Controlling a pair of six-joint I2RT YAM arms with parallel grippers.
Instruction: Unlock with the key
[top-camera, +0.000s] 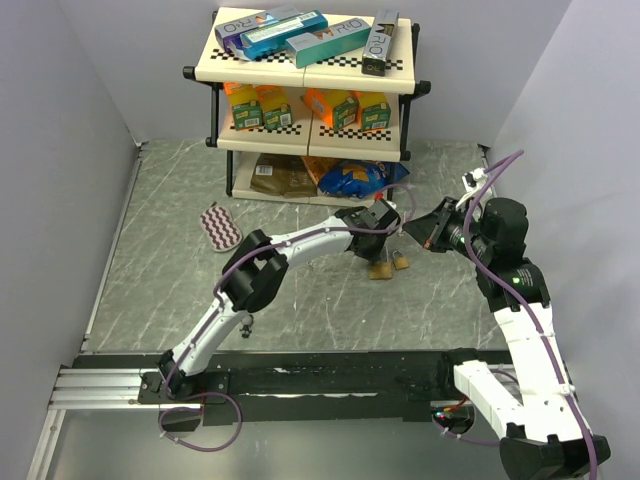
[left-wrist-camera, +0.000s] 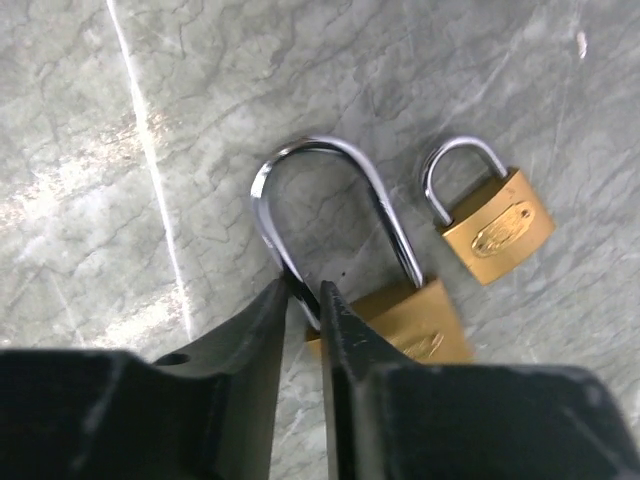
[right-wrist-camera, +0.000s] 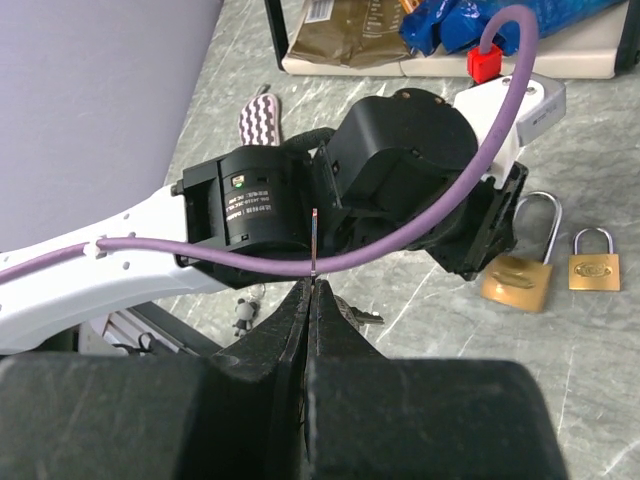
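**benchrat:** Where's the lock relative to the key right now?

**yam_fan:** The big brass padlock with the long chrome shackle is lying flat on the grey marbled tabletop. The left gripper is closing around one leg of the shackle, just above the brass body. A smaller brass padlock sits just beside it, not touching, and nothing is holding that one.

**benchrat:** And the key?

**yam_fan:** The right gripper is pinched tight on a thin metal key. The key is edge-on to the wrist cam, so it's just a sliver poking out past the fingertips. I can't read the teeth or which way the blade is turned.

**benchrat:** So what does the insert depend on?

**yam_fan:** From the key tip, the big lock is off to the right and a bit further out, near but not lined up. The bulky black wrist of the left arm takes up the space straight ahead. The lock's long axis runs shackle to base, with the shackle pointing away from the right wrist cam, so the base faces back toward it. That's probably where the keyhole is, but I can't actually see one. I'd say the right arm has to swing across and get the blade onto that axis. The left arm is the closer one, but it's busy closing on the lock.
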